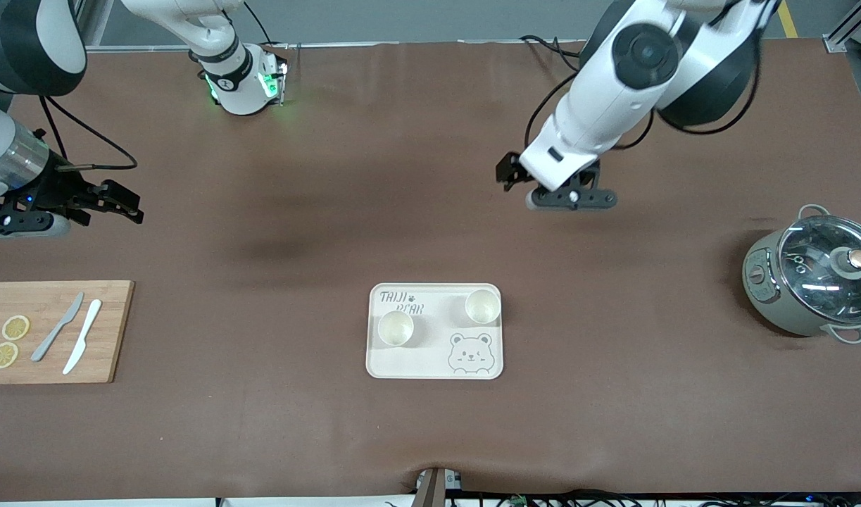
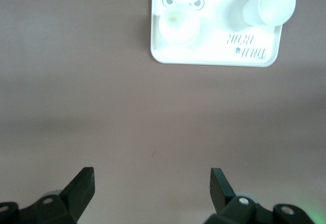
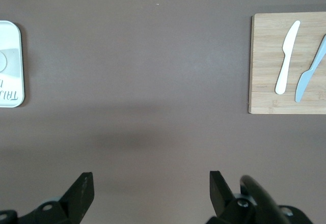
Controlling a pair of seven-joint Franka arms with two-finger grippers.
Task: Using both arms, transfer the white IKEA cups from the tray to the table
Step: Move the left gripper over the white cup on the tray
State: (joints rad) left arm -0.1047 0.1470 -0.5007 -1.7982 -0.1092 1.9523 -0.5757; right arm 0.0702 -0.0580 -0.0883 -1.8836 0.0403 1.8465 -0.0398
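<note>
Two white IKEA cups stand upright on the bear-printed tray (image 1: 434, 366). One cup (image 1: 396, 329) is toward the right arm's end, the other cup (image 1: 483, 306) toward the left arm's end. In the left wrist view both cups (image 2: 178, 24) (image 2: 272, 5) show on the tray (image 2: 214, 56). My left gripper (image 1: 543, 186) is open and empty over bare table, apart from the tray; it also shows in its own wrist view (image 2: 153, 183). My right gripper (image 1: 124, 204) is open and empty over bare table at the right arm's end, as its wrist view (image 3: 152, 186) also shows.
A wooden cutting board (image 1: 106, 331) with two knives (image 1: 71, 334) and lemon slices (image 1: 15, 327) lies at the right arm's end. A grey pot with a glass lid (image 1: 810, 282) stands at the left arm's end. The tray's edge (image 3: 10, 81) and the board (image 3: 265, 61) show in the right wrist view.
</note>
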